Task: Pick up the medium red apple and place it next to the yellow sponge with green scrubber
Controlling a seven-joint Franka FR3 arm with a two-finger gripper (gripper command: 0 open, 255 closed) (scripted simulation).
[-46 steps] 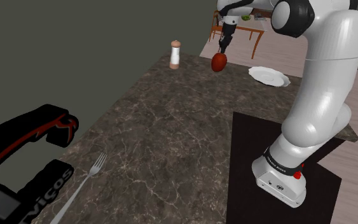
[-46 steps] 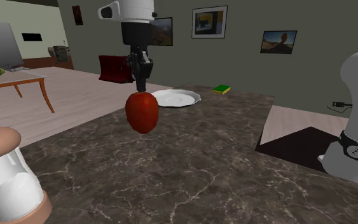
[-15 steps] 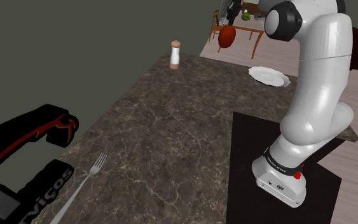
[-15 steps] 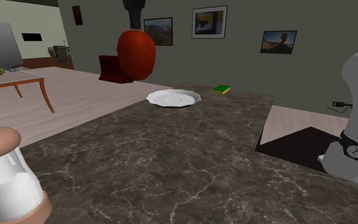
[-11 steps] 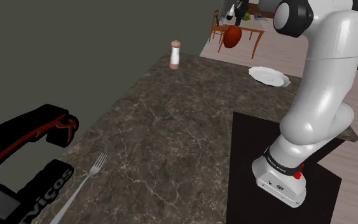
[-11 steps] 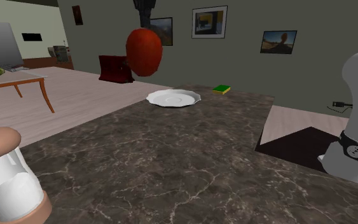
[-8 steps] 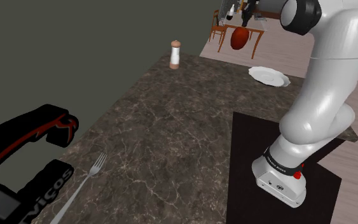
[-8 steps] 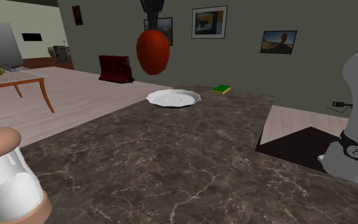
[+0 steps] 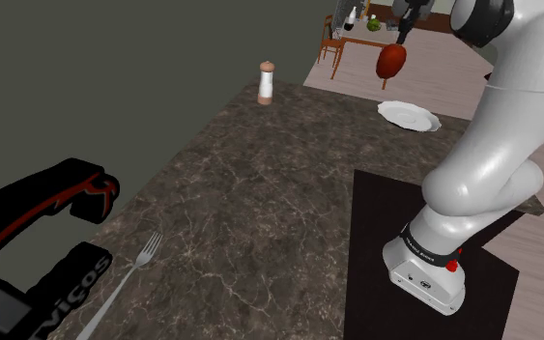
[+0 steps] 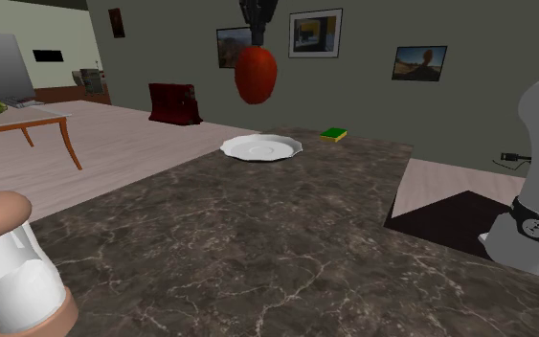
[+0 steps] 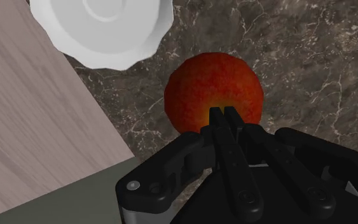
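Note:
The red apple (image 9: pixel 390 61) hangs in the air above the dark marble counter (image 9: pixel 260 193), just short of the white plate (image 9: pixel 409 115). My gripper (image 9: pixel 401 37) is shut on the apple's top. In the second exterior view the apple (image 10: pixel 256 74) hangs from the gripper (image 10: pixel 256 40) over the plate (image 10: pixel 261 148). The yellow sponge with green scrubber (image 10: pixel 333 134) lies on the counter to the plate's right. In the wrist view the gripper (image 11: pixel 224 113) clasps the apple (image 11: pixel 213 89), with the plate (image 11: pixel 101 28) off to one side below it.
A shaker (image 9: pixel 267 83) stands near the counter's far edge. A fork (image 9: pixel 129 280) and a black-and-red object (image 9: pixel 38 208) lie at the near left. My stand (image 9: pixel 424 266) sits on a dark mat. Beyond the counter are wood floor and a wooden table (image 10: pixel 18 120).
The apple, held throughout, rose higher above the counter and has moved to the right in both exterior views, from near the shaker's side to above the plate.

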